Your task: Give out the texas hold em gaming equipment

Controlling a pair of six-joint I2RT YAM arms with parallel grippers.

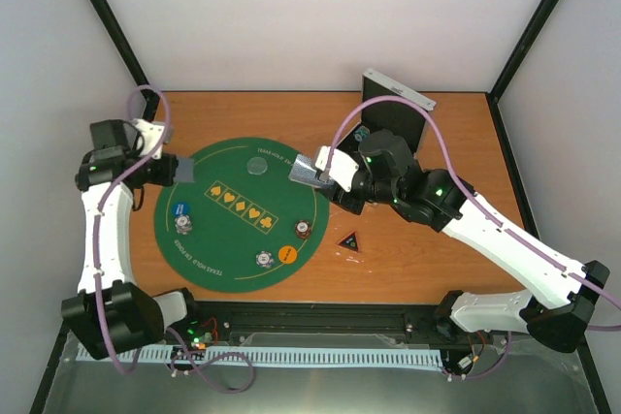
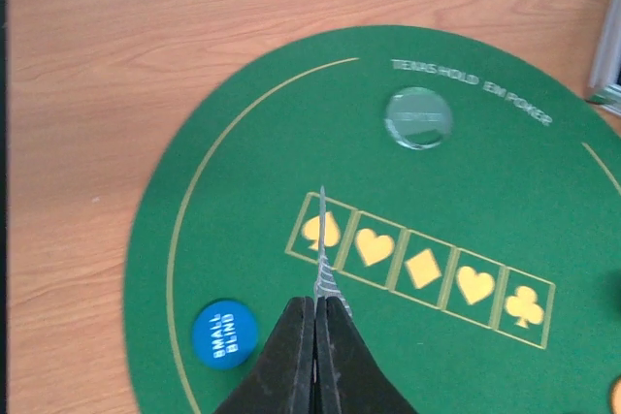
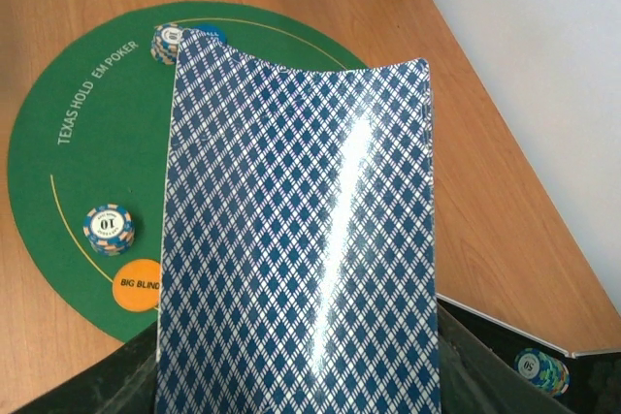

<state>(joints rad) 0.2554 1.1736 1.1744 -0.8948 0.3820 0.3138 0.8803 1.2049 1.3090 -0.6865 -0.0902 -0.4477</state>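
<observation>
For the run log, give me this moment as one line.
left fingers: shut on edge-on card | right fingers: holding bowed card over mat | clear disc: on mat

On my desk (image 1: pixel 291 109) the mat (image 1: pixel 228 235) lies centre; the triangular marker (image 1: pixel 350 239) sits just right of it, the case (image 1: pixel 393 118) behind.

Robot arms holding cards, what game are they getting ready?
They are setting out a poker game. The left gripper pinches a card on edge above the green mat. The right gripper holds a blue-backed card, maybe more than one, over the mat's other side. Chips, an orange disc, a blue disc and a clear disc lie on the mat. The black triangular marker lies on the table beside it.
</observation>
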